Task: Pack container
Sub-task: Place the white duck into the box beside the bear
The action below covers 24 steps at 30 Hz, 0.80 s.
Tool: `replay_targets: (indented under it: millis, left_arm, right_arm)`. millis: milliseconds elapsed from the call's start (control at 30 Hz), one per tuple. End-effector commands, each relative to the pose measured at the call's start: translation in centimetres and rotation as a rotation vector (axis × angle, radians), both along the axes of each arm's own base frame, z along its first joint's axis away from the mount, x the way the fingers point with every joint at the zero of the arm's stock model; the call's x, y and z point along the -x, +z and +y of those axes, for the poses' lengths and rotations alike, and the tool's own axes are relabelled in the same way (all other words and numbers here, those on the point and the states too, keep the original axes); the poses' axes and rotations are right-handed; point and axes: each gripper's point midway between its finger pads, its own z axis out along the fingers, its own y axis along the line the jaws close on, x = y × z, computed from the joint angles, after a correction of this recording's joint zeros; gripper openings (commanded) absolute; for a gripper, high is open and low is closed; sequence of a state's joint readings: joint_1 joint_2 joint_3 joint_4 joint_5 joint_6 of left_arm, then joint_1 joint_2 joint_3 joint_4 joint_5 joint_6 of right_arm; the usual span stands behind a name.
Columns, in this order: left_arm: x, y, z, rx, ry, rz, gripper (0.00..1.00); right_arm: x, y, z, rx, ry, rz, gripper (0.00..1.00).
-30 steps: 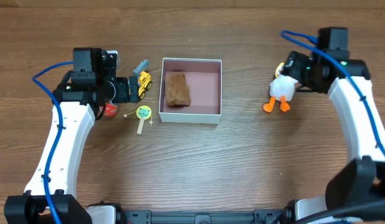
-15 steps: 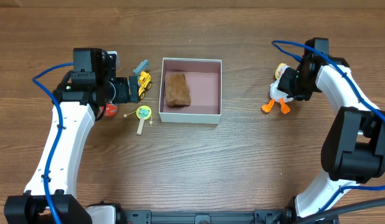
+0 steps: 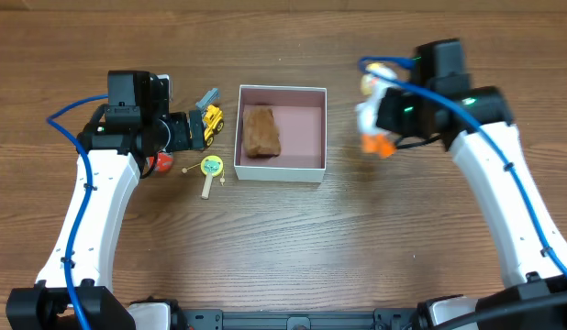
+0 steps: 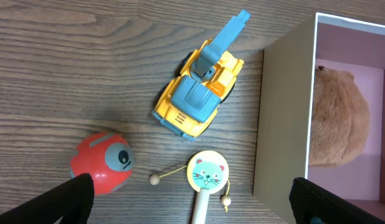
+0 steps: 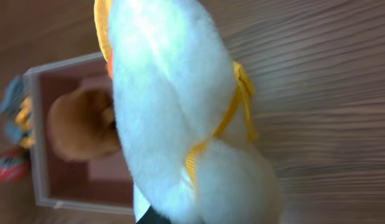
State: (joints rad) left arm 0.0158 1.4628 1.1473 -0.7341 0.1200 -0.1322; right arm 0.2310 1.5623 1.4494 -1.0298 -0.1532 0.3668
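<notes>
The container (image 3: 303, 140), a white box with a pink inside, sits mid-table with a brown plush (image 3: 261, 131) in its left half. My right gripper (image 3: 390, 114) is shut on a white duck plush (image 3: 372, 106) with orange feet and holds it in the air just right of the box. In the right wrist view the duck (image 5: 174, 106) fills the frame and hides the fingers; the container (image 5: 38, 155) and brown plush (image 5: 80, 124) lie beyond it. My left gripper (image 3: 190, 131) hangs open left of the box, over loose toys.
Left of the container (image 4: 283, 124) lie a yellow and blue digger toy (image 4: 199, 99), a red ball (image 4: 102, 163) and a cat-face rattle drum (image 4: 207, 174). Bare wooden table spreads in front of the box and to its right.
My right gripper shut on the duck, lifted it off the table and carried it left towards the container. The left arm and the toys under it have not moved.
</notes>
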Motion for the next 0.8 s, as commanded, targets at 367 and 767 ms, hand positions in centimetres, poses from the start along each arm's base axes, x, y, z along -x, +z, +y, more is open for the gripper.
replay_targets:
  millis: [367, 767]
  left_arm:
    - [-0.1, 0.6, 0.2, 0.017, 0.017, 0.001, 1.0]
    - [-0.1, 0.5, 0.2, 0.017, 0.017, 0.005, 1.0]
  right_arm:
    - [-1.4, -6.9, 11.7, 0.115, 0.147, -0.028, 0.04]
    - [-4.2, -9.8, 12.5, 0.156, 0.227, -0.07, 0.61]
